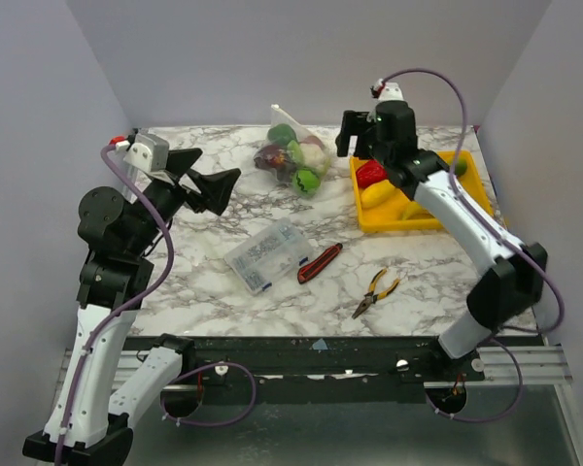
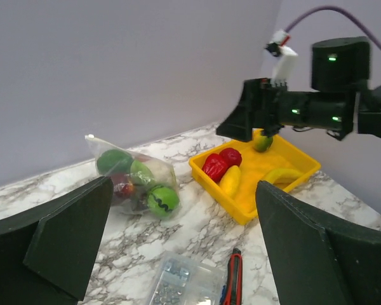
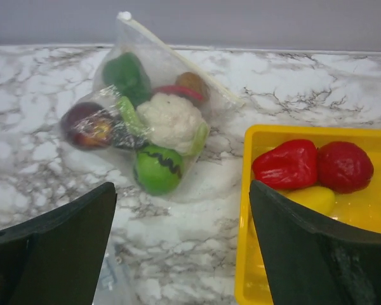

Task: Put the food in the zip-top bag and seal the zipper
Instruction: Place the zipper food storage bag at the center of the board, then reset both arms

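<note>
The zip-top bag [image 1: 293, 155] lies at the back middle of the table and holds several food pieces: white cauliflower [image 3: 171, 121], green pieces [image 3: 157, 168] and a dark maroon one [image 3: 86, 124]. Its zipper [image 3: 178, 54] runs along the far edge; I cannot tell whether it is sealed. Red pieces [image 3: 286, 165] and yellow pieces [image 2: 230, 180] lie in the yellow tray [image 1: 471, 175]. My right gripper [image 1: 355, 146] is open and empty, raised above the tray's left edge, beside the bag. My left gripper [image 1: 221, 163] is open and empty, raised at the left, apart from the bag.
A clear rigid compartment box [image 1: 268, 254], a red-and-black utility knife [image 1: 320, 263] and yellow-handled pliers [image 1: 376, 291] lie on the front half of the marble table. Grey walls close in the back and both sides.
</note>
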Robot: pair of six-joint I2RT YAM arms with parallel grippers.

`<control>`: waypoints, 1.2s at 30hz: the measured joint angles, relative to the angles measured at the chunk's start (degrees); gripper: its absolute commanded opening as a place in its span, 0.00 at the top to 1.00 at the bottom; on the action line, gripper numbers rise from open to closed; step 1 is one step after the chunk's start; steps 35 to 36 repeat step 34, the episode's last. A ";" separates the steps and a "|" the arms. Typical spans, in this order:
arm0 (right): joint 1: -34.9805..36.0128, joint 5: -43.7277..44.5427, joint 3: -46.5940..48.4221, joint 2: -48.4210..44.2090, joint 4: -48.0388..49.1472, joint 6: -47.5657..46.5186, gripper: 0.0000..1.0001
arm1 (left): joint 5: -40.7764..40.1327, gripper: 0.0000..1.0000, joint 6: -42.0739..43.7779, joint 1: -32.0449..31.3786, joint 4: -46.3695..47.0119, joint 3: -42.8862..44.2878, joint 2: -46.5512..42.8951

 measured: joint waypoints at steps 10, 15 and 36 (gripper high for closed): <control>0.02 -3.93 -25.14 -38.42 5.97 0.70 0.00 | -1.46 0.01 -0.68 -0.11 6.43 -3.50 -7.89; 0.02 -3.39 -27.36 -50.36 3.91 0.76 0.00 | -3.34 0.01 -0.61 -0.13 11.43 -5.64 -11.37; 0.00 7.65 -26.58 -64.74 -2.80 1.81 0.00 | -6.93 0.02 -2.67 -0.13 18.12 -11.98 -17.62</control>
